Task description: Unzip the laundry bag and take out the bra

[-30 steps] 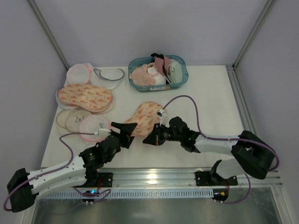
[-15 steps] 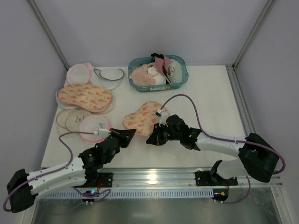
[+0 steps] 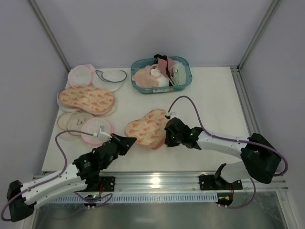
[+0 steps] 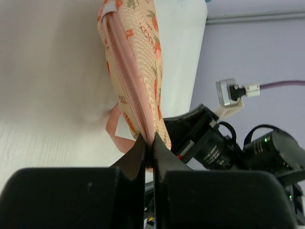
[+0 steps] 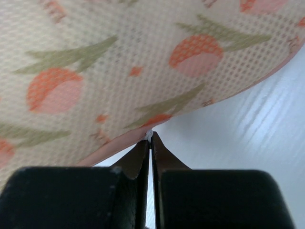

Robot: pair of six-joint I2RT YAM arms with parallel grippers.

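The laundry bag (image 3: pixel 147 126), peach with an orange carrot print and pink zipper edging, lies mid-table. My left gripper (image 3: pixel 130 140) is shut on its near left end; in the left wrist view the gripper (image 4: pixel 148 143) pinches the pink zipper seam of the bag (image 4: pixel 138 62). My right gripper (image 3: pixel 167 135) is shut at the bag's right edge. In the right wrist view the bag (image 5: pixel 119 62) fills the top, and the gripper (image 5: pixel 150 141) holds a small white zipper pull (image 5: pixel 149 134). The bra is hidden.
A teal basket (image 3: pixel 185 82) with pink garments stands at the back. A second carrot-print bag (image 3: pixel 86 98), round white mesh pouches (image 3: pixel 80 75) and flat round pads (image 3: pixel 76 122) lie at the left. Metal rail (image 3: pixel 157 180) runs along the near edge.
My left gripper has closed on the bag's near end. The right gripper has shifted right along the bag's edge, and the bag has slid slightly left and flattened.
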